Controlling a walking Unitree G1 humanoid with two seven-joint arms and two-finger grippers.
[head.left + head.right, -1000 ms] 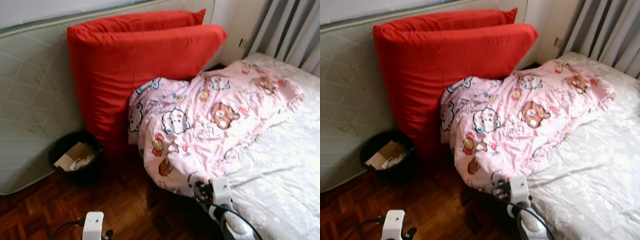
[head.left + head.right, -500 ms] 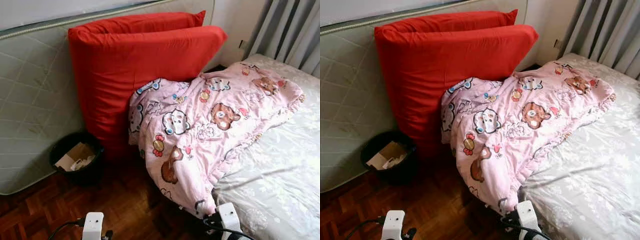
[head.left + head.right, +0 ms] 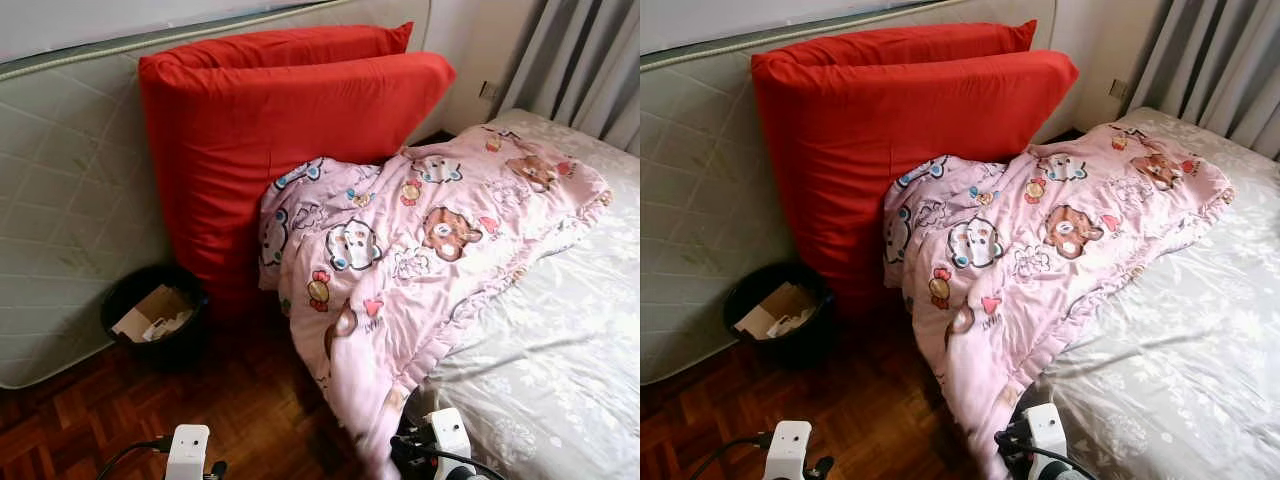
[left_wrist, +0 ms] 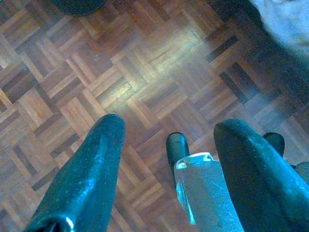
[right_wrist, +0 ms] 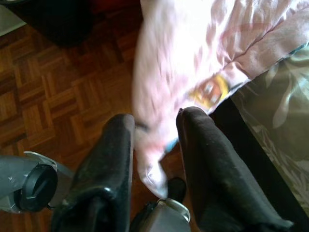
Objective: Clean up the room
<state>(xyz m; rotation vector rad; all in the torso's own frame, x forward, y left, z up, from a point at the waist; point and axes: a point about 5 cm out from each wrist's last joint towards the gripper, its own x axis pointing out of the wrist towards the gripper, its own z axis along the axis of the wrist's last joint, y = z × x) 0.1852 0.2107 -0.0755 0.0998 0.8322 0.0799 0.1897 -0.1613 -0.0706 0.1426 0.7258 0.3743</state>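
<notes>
A pink blanket (image 3: 430, 230) printed with cartoon animals lies across the bed (image 3: 560, 350), and one corner hangs over the bed's edge toward the floor. My right gripper (image 5: 155, 121) is low beside the bed, its two black fingers open, with that hanging corner (image 5: 154, 145) loose beyond them. The right wrist (image 3: 440, 445) shows at the bottom edge of the left eye view, just to the right of the blanket's lowest tip. My left gripper (image 4: 171, 123) hangs open over the parquet with nothing between its fingers.
Two big red cushions (image 3: 290, 130) lean on an upright grey mattress (image 3: 60, 200) behind the blanket. A black bin (image 3: 152, 315) with cardboard and paper stands on the parquet floor (image 3: 200, 400) at the left. Grey curtains (image 3: 590, 60) hang behind the bed.
My right gripper has dropped lower and nearer to me, drawing the blanket's corner down over the bed edge. The left arm has stayed where it was.
</notes>
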